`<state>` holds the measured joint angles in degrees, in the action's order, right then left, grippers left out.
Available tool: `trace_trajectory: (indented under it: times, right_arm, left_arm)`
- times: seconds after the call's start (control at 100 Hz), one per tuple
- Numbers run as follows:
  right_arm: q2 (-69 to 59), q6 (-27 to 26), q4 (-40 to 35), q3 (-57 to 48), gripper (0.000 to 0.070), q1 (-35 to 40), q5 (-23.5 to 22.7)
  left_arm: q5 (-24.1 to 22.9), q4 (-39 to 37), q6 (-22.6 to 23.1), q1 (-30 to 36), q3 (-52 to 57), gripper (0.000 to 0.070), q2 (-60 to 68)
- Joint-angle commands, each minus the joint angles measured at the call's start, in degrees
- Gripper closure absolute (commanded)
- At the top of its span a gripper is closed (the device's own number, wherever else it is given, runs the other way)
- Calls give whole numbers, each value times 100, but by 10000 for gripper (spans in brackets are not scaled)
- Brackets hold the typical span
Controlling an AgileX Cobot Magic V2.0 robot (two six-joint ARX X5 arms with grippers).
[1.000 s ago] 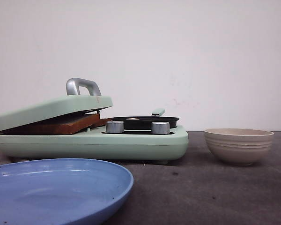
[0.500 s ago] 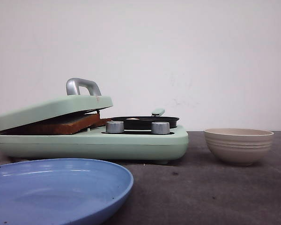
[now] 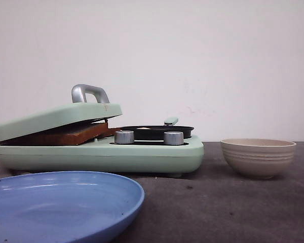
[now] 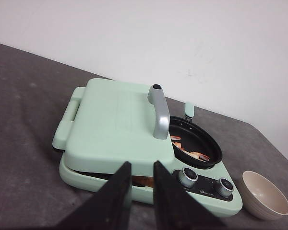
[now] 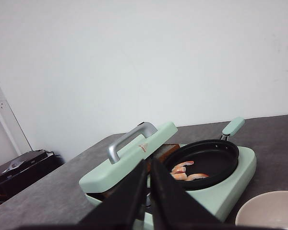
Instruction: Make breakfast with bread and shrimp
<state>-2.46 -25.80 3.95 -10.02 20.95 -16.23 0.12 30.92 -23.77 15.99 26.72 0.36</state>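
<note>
The front view sits low, almost level with the table (image 3: 228,212), facing the far wall, a blue plate (image 3: 61,202) nearest its lens. The left wrist view looks down on the green cooker (image 4: 110,129) from above its left. The right wrist view looks from the right, lower. All three share the cooker, black pan (image 5: 206,160) and beige bowl (image 3: 257,157).

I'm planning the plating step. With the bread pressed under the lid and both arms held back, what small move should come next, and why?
Probably bring the left gripper to the lid's silver handle. The bread looks browned under the lid, neither gripper holds anything, and the blue plate sits bare.
</note>
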Motion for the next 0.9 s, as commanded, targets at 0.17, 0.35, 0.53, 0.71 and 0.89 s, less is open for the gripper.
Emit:
trace_trajectory:
  times: [0.17, 0.35, 0.53, 0.71, 0.89]
  right_arm:
    - [17, -48, 68, -26, 697, 24, 15]
    - [17, -48, 68, -26, 697, 24, 15]
    - [17, -48, 68, -26, 697, 24, 15]
    - [17, -48, 68, -26, 697, 24, 15]
    - [17, -48, 68, -26, 697, 24, 15]
  left_arm:
    - [-273, -72, 498, -81, -9, 700, -15]
    - [-481, -894, 1449, -599, -553, 700, -15]
    - [-365, -1635, 1569, -1088, -1377, 700, -17]
    - [-129, -1685, 1757, -1429, -1947, 700, -17]
    - [17, -1725, 1864, -1665, -2295, 700, -17]
